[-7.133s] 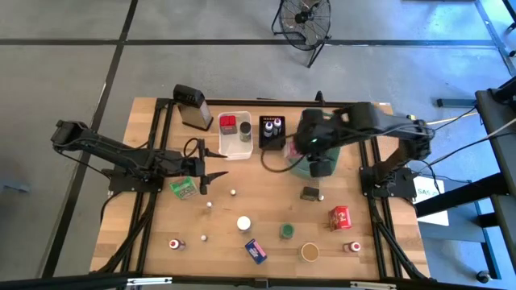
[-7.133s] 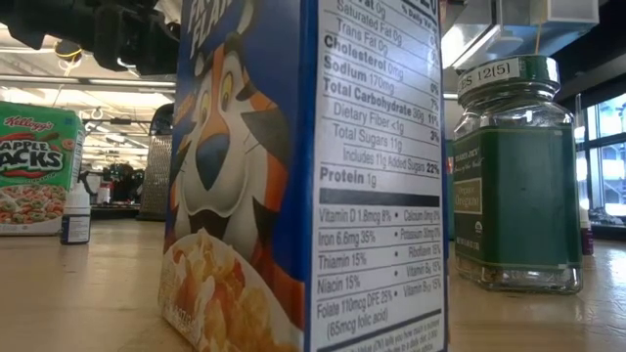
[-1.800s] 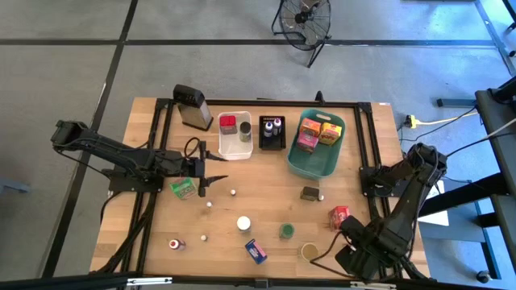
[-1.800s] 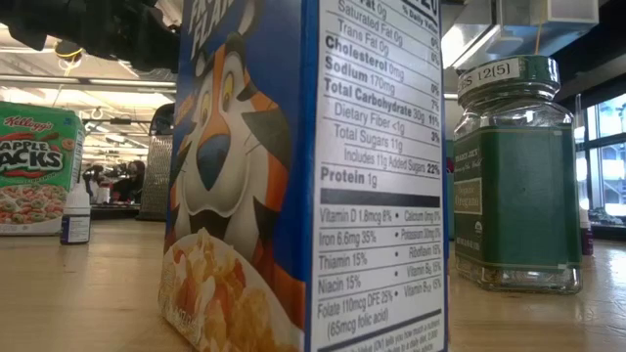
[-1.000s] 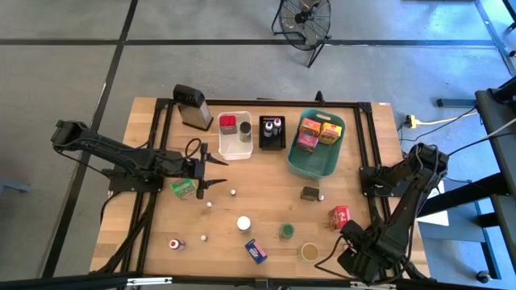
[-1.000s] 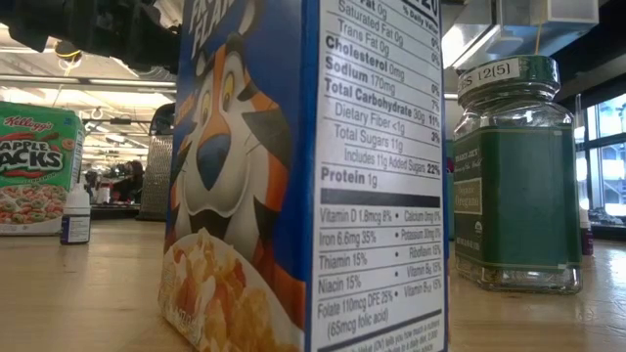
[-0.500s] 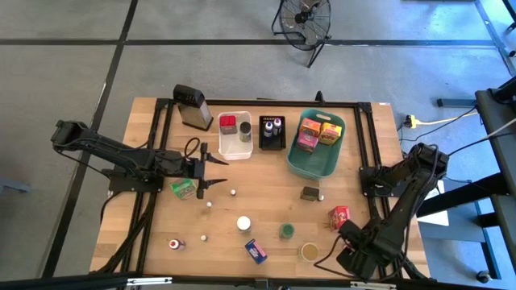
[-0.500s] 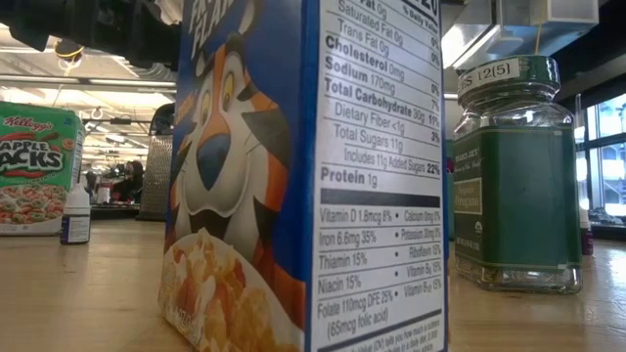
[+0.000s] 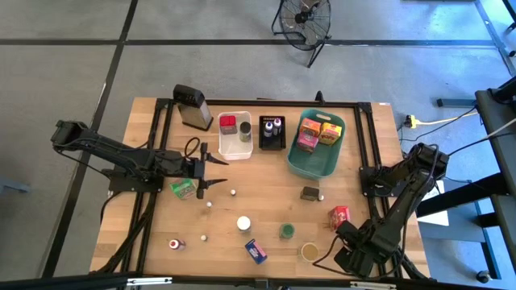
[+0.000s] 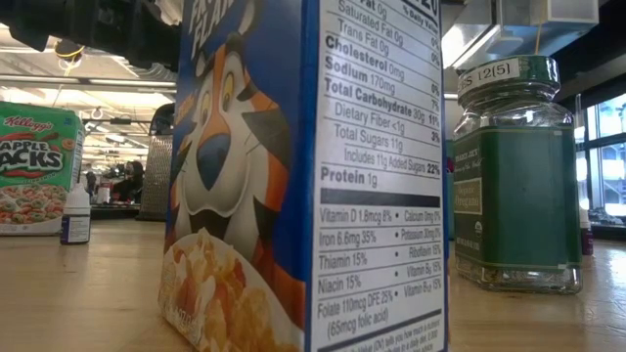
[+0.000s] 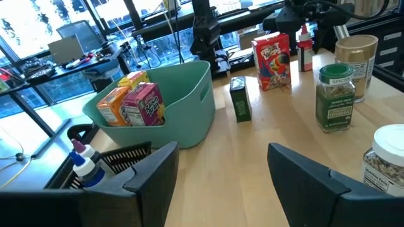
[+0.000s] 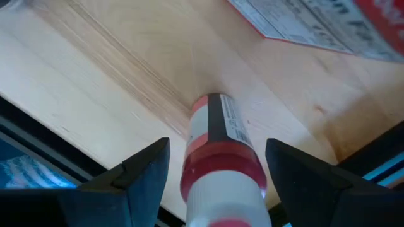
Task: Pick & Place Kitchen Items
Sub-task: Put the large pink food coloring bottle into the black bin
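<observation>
A small bottle (image 12: 218, 157) with a red band and a white cap stands upright on the wood near the table's near right corner. My right gripper (image 12: 218, 148) points down over it, open, one finger on each side of the bottle and apart from it. In the high view the right arm (image 9: 355, 246) hides the bottle. My left gripper (image 11: 221, 183) hovers open at the table's left middle (image 9: 214, 173), with nothing between its fingers. A teal basket (image 9: 315, 145) at the back holds pink, orange and yellow boxes.
On the table stand a red box (image 9: 339, 217), a tan-lidded jar (image 9: 310, 251), a green jar (image 9: 285, 231), a blue box (image 9: 255, 250), a white-lidded jar (image 9: 243, 223), a green packet (image 9: 184, 188) and a dark box (image 9: 310, 192). White bin (image 9: 235, 133), black tray (image 9: 272, 131) and grater (image 9: 192, 106) line the back.
My right gripper has sunk lower over the near right corner, still pointing down. The left arm has kept still.
</observation>
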You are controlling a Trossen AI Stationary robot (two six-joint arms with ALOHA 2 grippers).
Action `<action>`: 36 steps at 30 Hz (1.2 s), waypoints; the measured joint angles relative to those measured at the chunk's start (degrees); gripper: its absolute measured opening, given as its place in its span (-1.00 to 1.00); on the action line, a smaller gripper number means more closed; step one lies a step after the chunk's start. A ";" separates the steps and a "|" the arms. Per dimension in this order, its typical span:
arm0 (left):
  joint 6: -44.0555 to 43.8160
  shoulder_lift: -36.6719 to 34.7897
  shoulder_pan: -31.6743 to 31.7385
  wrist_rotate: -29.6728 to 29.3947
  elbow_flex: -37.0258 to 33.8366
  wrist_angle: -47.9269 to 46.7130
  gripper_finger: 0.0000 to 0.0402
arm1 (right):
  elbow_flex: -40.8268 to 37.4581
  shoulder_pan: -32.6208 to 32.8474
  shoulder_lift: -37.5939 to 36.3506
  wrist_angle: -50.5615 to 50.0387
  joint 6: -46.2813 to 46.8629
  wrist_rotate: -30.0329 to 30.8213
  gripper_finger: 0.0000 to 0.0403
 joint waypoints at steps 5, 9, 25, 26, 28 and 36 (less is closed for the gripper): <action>-0.18 0.00 0.00 0.00 0.00 -0.38 0.18 | 0.00 0.00 0.00 1.04 0.00 -0.02 0.14; -0.59 0.00 0.00 0.00 0.00 -0.38 0.18 | 0.00 0.00 0.00 1.25 -0.10 -0.02 -0.01; -0.60 0.00 0.00 0.00 0.00 -0.38 0.18 | 0.00 0.00 0.00 0.68 -0.57 -0.07 -0.24; -0.60 0.00 0.00 0.00 0.00 -0.38 0.18 | 0.00 0.00 0.00 0.68 -0.61 -0.07 -0.24; -0.60 0.00 0.00 0.00 0.00 -0.45 0.18 | 0.00 0.00 0.00 0.65 -1.08 -0.18 -0.24; -0.62 0.00 0.00 0.00 0.00 -1.36 0.18 | 3.69 0.02 0.07 -3.38 -1.27 -0.78 -0.24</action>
